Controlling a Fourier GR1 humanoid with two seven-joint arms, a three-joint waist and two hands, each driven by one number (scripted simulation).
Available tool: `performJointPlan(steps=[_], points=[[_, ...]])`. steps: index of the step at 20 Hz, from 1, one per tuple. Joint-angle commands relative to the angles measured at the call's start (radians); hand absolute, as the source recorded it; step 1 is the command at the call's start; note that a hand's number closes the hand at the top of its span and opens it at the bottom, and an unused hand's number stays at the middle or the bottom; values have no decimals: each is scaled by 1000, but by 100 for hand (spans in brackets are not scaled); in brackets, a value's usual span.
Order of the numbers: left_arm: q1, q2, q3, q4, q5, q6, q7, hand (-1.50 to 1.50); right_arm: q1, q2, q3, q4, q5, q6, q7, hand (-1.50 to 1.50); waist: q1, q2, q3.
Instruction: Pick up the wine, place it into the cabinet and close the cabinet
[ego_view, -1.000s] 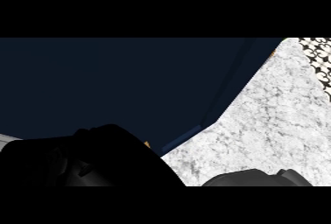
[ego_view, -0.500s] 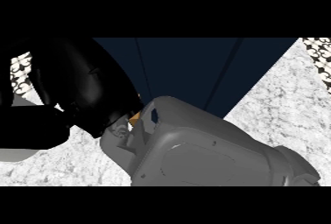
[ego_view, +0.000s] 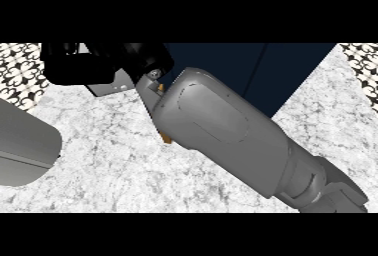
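My right forearm (ego_view: 229, 135) crosses the picture from the lower right to the upper left and fills most of the middle. Its black hand (ego_view: 103, 62) sits at the top left, over the edge of the marble counter (ego_view: 111, 170) and next to the dark blue cabinet (ego_view: 273, 70). I cannot make out the wine bottle. Only two small orange bits (ego_view: 167, 138) peek out along the forearm's left side. What the hand holds, if anything, is hidden. Of my left arm only a grey forearm (ego_view: 22, 145) shows at the left edge.
Patterned black-and-white tiles (ego_view: 18, 72) show at the top left and top right corners. A vertical seam runs down the cabinet's front. White marble spreads below and to the right of the cabinet.
My right forearm has swung up and to the left, and the black hand now sits higher at the top left. The left forearm has come into view at the left edge.
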Motion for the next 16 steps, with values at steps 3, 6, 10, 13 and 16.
performJointPlan(steps=[3,6,10,13,16], points=[[-18,-21,7,18,1,0,3,150,50,-66,-49,200,23,34,-124,150,-16,36,4],[-21,-7,35,-3,12,6,9,150,64,-101,-68,224,16,49,-148,150,0,40,5],[-16,-8,11,-5,8,13,28,150,111,-116,-38,231,44,53,-190,150,-9,44,4],[-42,-5,30,17,22,28,28,150,130,-115,-33,227,54,45,-216,150,-28,48,4],[-53,-4,26,6,22,32,32,150,117,-134,-50,237,49,63,-228,150,-28,54,3]])
